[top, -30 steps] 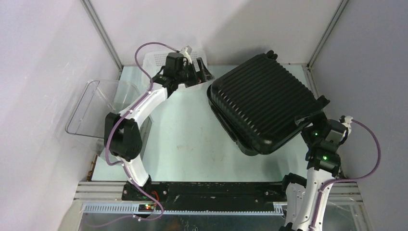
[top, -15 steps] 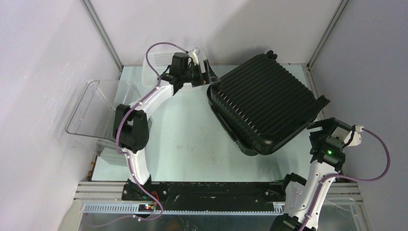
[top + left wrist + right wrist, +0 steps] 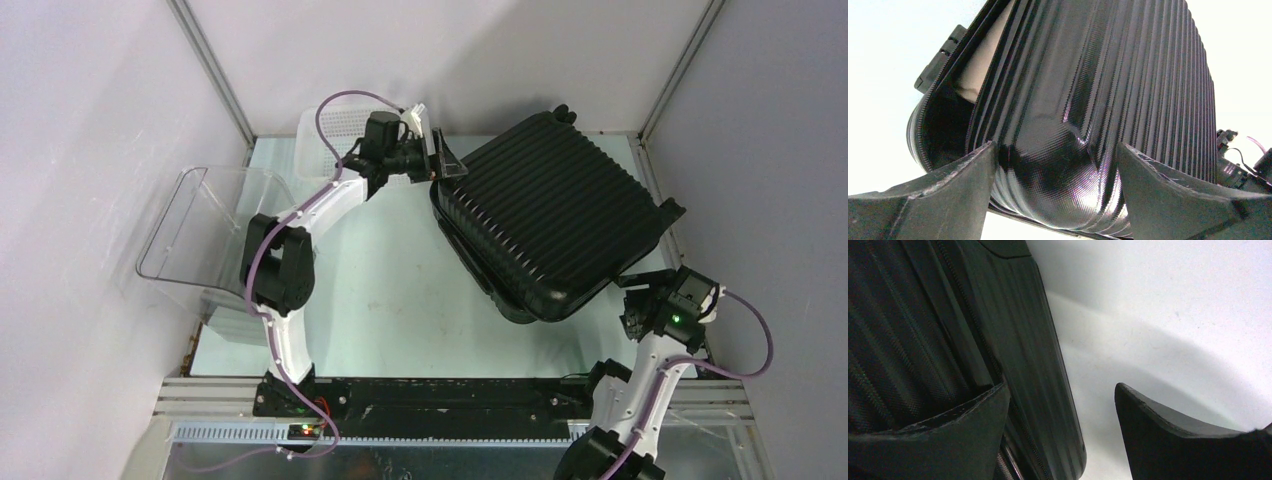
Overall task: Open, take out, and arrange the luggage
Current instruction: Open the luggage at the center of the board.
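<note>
The luggage (image 3: 550,215) is a large black ribbed hard-shell suitcase lying flat and skewed on the right half of the table. My left gripper (image 3: 445,160) is at its far-left corner. In the left wrist view this gripper (image 3: 1055,145) is open, with the rounded corner of the luggage (image 3: 1088,100) between its fingers, and a gap along the zip shows at the left. My right gripper (image 3: 635,300) is low at the near-right corner. In the right wrist view it (image 3: 1060,385) is open, the luggage edge (image 3: 1038,370) lying by its left finger (image 3: 948,435).
A white perforated basket (image 3: 330,130) stands at the back behind the left arm. A clear plastic bin (image 3: 190,230) sits at the table's left edge. Walls with metal posts close in the table on three sides. The table (image 3: 390,280) is pale green.
My left gripper has swung right from the basket to the luggage's far-left corner. My right gripper has dropped back from the right edge to the near-right corner. Both jaws have narrowed slightly.
</note>
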Motion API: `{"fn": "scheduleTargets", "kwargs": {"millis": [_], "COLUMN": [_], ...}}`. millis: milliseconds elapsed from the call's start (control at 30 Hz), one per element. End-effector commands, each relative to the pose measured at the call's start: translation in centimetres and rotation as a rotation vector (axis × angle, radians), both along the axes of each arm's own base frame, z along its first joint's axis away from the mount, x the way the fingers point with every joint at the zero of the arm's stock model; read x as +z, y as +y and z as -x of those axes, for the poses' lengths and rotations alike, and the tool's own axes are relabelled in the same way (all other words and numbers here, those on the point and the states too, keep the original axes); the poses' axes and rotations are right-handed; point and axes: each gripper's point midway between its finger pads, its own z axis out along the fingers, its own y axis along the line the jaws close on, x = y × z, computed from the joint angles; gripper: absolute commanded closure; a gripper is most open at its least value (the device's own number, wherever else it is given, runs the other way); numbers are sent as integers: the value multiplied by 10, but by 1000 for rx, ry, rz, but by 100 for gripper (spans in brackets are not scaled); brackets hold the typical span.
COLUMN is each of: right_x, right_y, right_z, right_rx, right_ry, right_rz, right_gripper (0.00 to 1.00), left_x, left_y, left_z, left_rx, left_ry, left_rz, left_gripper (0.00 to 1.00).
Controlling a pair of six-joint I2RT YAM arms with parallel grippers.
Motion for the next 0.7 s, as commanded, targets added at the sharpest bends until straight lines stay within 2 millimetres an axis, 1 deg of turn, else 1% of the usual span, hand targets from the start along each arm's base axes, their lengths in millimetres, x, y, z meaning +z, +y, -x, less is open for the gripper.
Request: {"fn": "scheduleTargets", "kwargs": {"millis": [0, 33, 67, 100, 167, 233, 333, 467, 533, 567, 667], "right_x": [13, 10, 13, 10, 13, 23, 53, 83, 96, 103, 110], "right_y": [23, 33, 41, 48, 59, 68, 82, 95, 101, 103, 104], "right_z": [-15, -15, -16, -14, -10, -9, -14, -18, -18, -17, -15], "right_rx": [96, 132, 160, 182, 214, 255, 344, 405, 431, 433, 421], "right_ry": [-116, -127, -152, -151, -168, -219, -372, -512, -571, -599, -631], "right_rz": [-72, -103, -125, -141, -156, -156, -139, -149, -156, -154, -160], "right_gripper": [21, 22, 23, 23, 24, 24, 25, 25, 24, 24, 23], "left_x": [20, 20, 18, 20, 22, 24, 25, 29, 35, 35, 43], "left_y": [-17, -17, -17, -17, -17, -17, -19, -19, -19, -18, -19], "left_z": [16, 17, 19, 20, 23, 24, 29, 35, 38, 39, 43], "left_rx": [-75, -76, -77, -78, -79, -78, -87, -98, -99, -98, -104], "left_ry": [-26, -26, -20, -22, -23, -30, -21, -25, -37, -37, -46], "left_rz": [45, 46, 47, 51, 60, 71, 73, 69, 79, 79, 90], "left_gripper": [12, 13, 13, 13, 14, 14, 15, 16, 16, 16, 16]}}
